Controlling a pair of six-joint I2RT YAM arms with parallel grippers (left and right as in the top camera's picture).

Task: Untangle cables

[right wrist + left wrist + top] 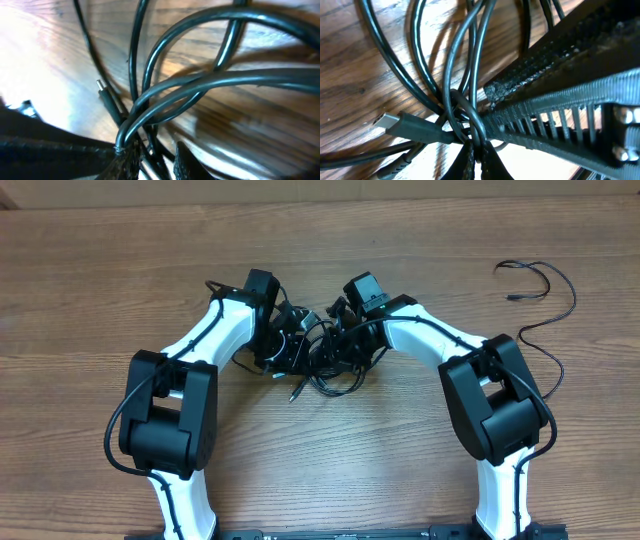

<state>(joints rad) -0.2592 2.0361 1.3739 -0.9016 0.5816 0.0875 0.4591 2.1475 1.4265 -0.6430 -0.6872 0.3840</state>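
cables [325,365] tangled on table [400,470] | left fingers [492,167] pinching cables | right fingers [127,165] narrow, around cables

The desk [100,270] under me is brown wood, its grain running left to right, glossy where the light falls. In its middle lies a tangle of cables [325,370]: thin black cords looped over one another and crossing in a tight knot, with the outer loops flat on the wood. One plug [412,127] with a silver tip lies just beside that knot. Well apart, at the far right, a single cable [548,298] lies alone in loose open curves that trail toward the near right.
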